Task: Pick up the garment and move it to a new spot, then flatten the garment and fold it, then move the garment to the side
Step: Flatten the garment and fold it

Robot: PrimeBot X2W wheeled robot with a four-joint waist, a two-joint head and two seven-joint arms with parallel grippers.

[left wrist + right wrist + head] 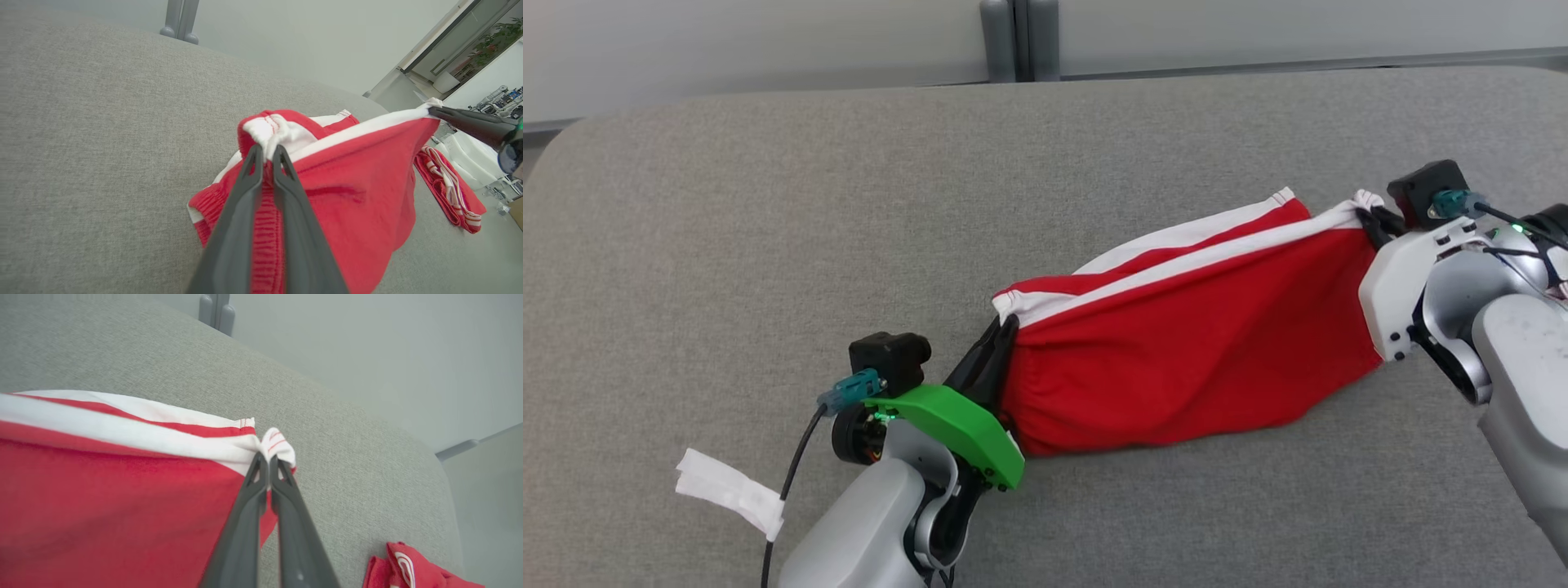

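A red garment (1176,359) with white side stripes hangs stretched between my two grippers above the grey table (768,245), its lower edge touching the surface. My left gripper (1001,331) is shut on the elastic waistband corner at the garment's left end; the left wrist view shows the gripper (267,153) pinching bunched white and red cloth (347,196). My right gripper (1372,216) is shut on the white-striped corner at the right end, and in the right wrist view the gripper (269,459) clamps a small white fold of the garment (122,490).
A strip of white tape (731,490) hangs off my left arm's cable. A second red and white cloth (449,188) lies on the table past the right end, also in the right wrist view as a red cloth (408,567). The table's far edge (1045,86) meets a pale wall.
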